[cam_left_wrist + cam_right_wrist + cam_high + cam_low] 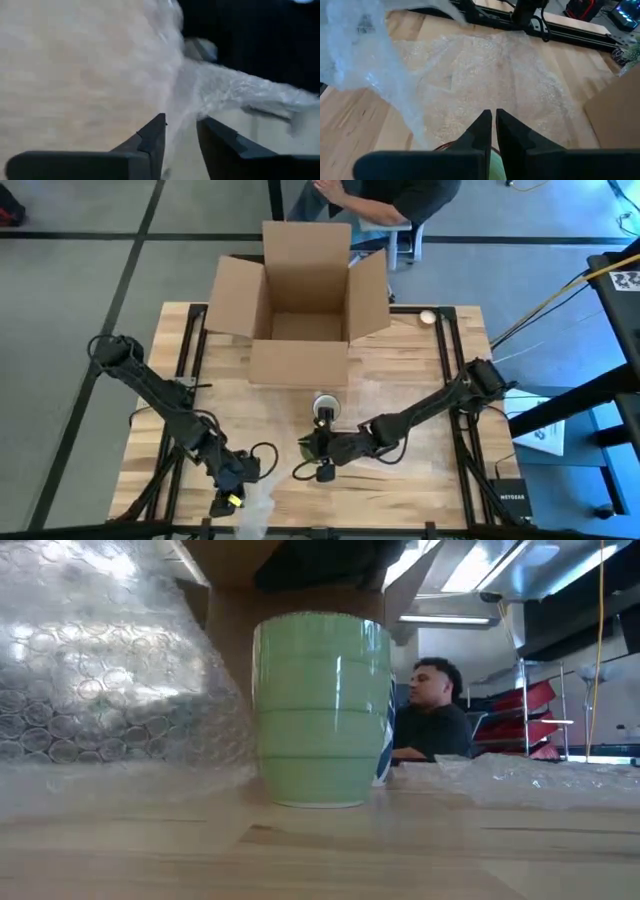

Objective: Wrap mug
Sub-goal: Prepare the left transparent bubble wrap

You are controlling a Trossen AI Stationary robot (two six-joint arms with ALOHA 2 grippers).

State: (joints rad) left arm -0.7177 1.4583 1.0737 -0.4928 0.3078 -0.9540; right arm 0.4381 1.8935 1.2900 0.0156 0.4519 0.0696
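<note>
The green ceramic mug (322,708), rigid, breakable and glaze-slick, suits a rim grip, where the right claw (493,120) sits nearly closed; the left claw (180,131) is open beside limp, featherlight bubble wrap (110,670).

A grey floor (70,290) crossed by dark lines is seen; red shelving (530,715) and ceiling lights (470,570) are visible behind.
</note>
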